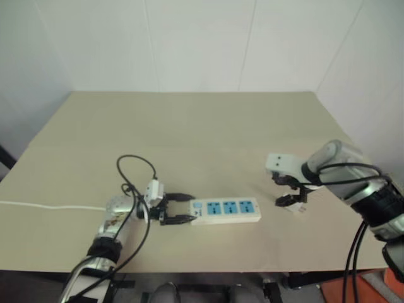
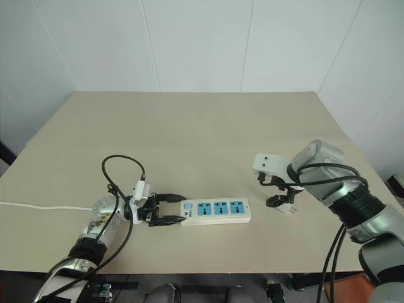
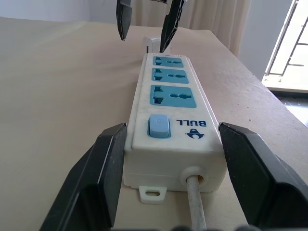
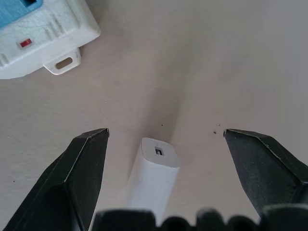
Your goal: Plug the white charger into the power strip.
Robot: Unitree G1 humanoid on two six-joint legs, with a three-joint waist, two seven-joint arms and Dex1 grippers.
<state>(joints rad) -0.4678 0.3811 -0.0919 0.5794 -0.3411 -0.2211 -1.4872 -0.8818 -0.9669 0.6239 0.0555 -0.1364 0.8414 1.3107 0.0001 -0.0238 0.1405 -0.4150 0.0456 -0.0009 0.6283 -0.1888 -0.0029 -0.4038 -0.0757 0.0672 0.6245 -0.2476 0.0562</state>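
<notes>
My left gripper (image 2: 169, 209), two black fingers on a white camera block, sits low and left of centre in the right eye view, lying level along the beige tabletop (image 2: 189, 126) and pointing toward the frame's right. Its fingers are partly closed around the switch end of the long flat white plastic power strip with three blue sockets (image 2: 214, 211); in the left wrist view both fingers press against the strip's side walls, so I judge this a firm bracing hold, meant to stop the strip sliding when a plug is pushed in. The strip's thin white cord (image 2: 38, 206) runs off toward the left edge of the frame. My right gripper (image 2: 281, 197), at the right of the same view, points steeply down with its fingers spread wide, pinching nothing. Directly beneath it, between the fingers in the right wrist view, lies the small white rectangular charger block (image 4: 153, 175), flat on the table just past the strip's far end and apart from it. I read this as lining up to pick the charger; it is not yet gripped.
</notes>
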